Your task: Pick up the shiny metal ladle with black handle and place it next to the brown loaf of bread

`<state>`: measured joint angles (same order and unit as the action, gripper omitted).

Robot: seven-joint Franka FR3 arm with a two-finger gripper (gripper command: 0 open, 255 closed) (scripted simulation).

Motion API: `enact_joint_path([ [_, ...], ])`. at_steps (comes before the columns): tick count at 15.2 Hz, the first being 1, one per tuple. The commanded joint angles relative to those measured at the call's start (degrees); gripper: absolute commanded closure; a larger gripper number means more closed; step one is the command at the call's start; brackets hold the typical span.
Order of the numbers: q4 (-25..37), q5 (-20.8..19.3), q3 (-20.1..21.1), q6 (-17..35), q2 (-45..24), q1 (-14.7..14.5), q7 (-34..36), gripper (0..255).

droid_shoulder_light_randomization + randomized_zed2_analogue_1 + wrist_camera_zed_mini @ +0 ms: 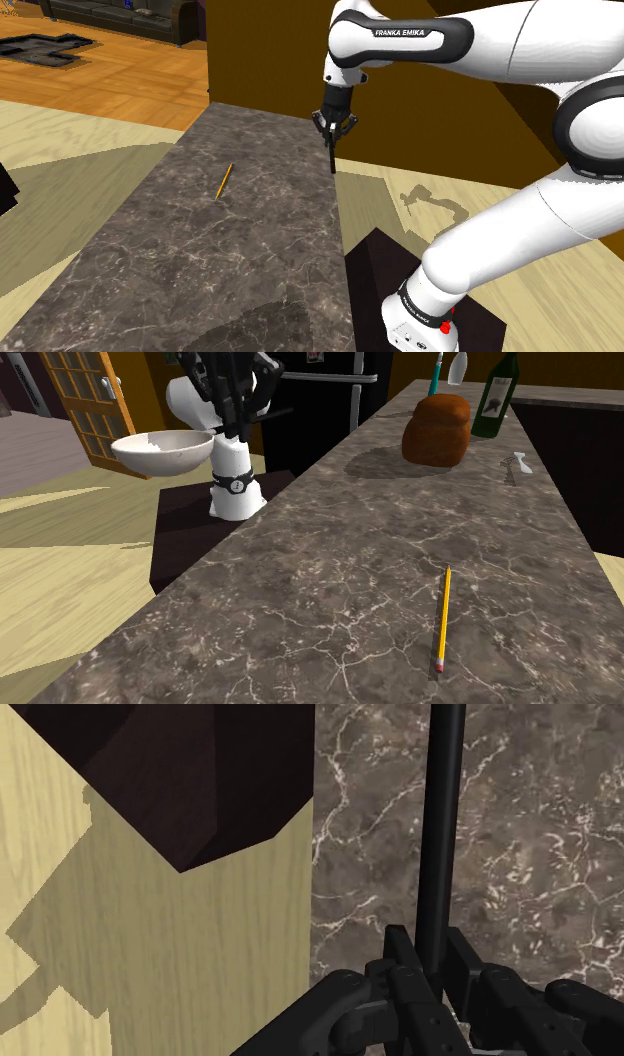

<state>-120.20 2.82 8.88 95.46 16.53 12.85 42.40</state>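
Note:
My gripper (335, 124) is shut on the ladle's thin black handle (331, 152), which reaches out roughly level over the marble counter (200, 260) near its edge. In the wrist view the fingers (400, 954) clasp the handle (438, 824) from both sides. In the second exterior view the gripper (232, 382) holds the handle (238, 414), and a pale rounded bowl (160, 452) shows beside the handle. I cannot tell whether they join. The brown loaf of bread (437, 429) stands on the counter (330, 582) at its far end.
A yellow pencil (224, 181) (443, 617) lies mid-counter. Beside the loaf stand a green bottle (497, 397) and a small pale object (518, 464). A black fridge (320, 412) is behind the arm. The dark stand (400, 290) sits beside the counter on a wooden floor (150, 954).

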Motion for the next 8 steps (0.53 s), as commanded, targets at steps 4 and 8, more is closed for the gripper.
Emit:
enact_joint_path([
  [4,3.95,-0.09,-0.12,-3.85,-0.13,0.08,0.01,255],
  [8,6.48,-0.14,-0.18,-6.22,-0.29,0.11,0.05,255],
])
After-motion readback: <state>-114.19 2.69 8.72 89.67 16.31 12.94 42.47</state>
